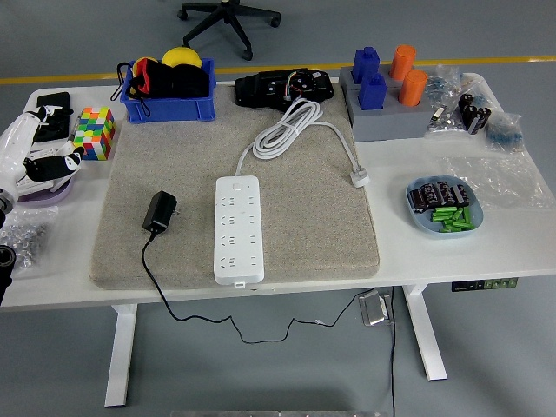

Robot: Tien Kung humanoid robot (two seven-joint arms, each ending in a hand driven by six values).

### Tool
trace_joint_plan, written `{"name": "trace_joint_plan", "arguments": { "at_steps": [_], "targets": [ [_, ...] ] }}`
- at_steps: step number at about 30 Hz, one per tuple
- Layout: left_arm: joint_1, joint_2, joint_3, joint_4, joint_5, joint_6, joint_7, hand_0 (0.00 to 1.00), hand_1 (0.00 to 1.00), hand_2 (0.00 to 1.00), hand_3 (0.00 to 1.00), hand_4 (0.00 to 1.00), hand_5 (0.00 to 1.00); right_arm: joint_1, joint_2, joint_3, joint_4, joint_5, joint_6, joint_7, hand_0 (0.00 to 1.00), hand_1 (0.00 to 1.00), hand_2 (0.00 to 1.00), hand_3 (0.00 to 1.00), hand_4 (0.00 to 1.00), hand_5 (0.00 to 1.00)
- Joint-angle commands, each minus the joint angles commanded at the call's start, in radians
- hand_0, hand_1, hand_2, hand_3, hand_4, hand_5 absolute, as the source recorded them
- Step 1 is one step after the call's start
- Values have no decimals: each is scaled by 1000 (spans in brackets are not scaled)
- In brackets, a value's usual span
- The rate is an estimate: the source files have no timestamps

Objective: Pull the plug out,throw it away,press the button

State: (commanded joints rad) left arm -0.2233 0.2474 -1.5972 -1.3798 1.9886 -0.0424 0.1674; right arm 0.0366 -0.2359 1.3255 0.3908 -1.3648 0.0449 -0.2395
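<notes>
Head view: left hand at table's left edge, fingers loosely spread, empty; strip rightward, long axis near-to-far; plug between.

The white left hand is cut off by the picture's left edge, its fingers indistinct; the black office chair is cropped at top.
</notes>
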Motion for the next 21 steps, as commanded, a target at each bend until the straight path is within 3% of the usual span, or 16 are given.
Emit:
{"name": "trace_joint_plan", "arguments": {
  "at_steps": [21],
  "targets": [
    [-2,-1,-3,-4,-4,0,-2,747,748,753,789,666,2,1,4,7,-1,0,0,0,756,705,716,728,768,654]
  ]
}}
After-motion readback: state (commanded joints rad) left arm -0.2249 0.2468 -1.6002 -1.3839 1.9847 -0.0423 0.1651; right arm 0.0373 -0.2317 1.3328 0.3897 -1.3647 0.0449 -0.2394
